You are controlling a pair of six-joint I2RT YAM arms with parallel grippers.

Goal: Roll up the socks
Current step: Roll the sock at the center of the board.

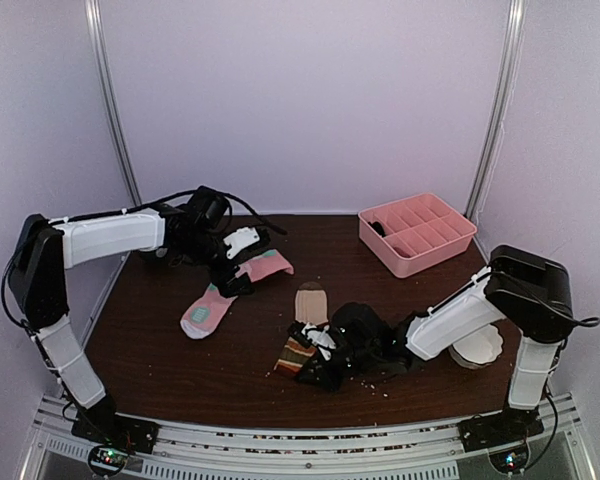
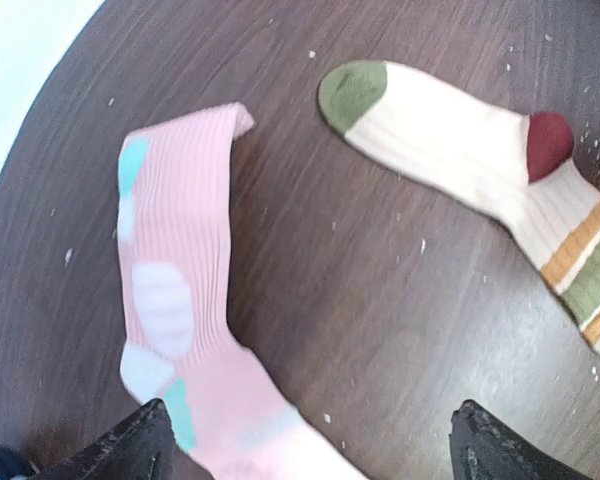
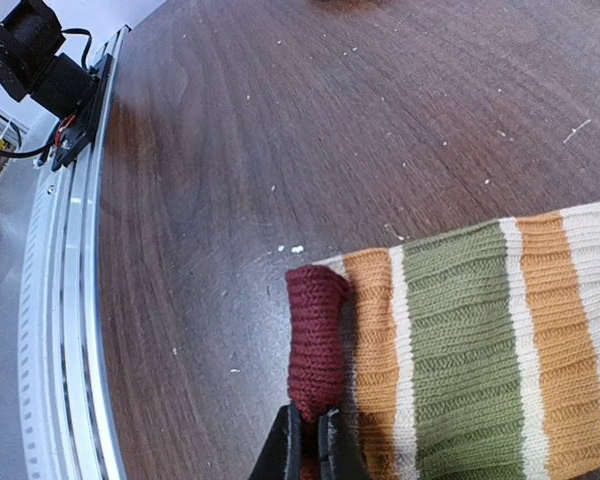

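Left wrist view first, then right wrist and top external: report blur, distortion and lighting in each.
Left wrist: the table edge bows from wide-angle distortion, the area beyond it is blown white, and the pink sock goes soft near the bottom. Right wrist: the beige sock ribbing is crisp, the rail curved by the lens. Top external: violet-tinted, soft, sock stripes barely resolved.

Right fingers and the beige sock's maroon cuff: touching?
Touching. The right wrist view shows the right fingers pinched shut on the lower end of the rolled maroon cuff of the beige sock, with no gap between them.
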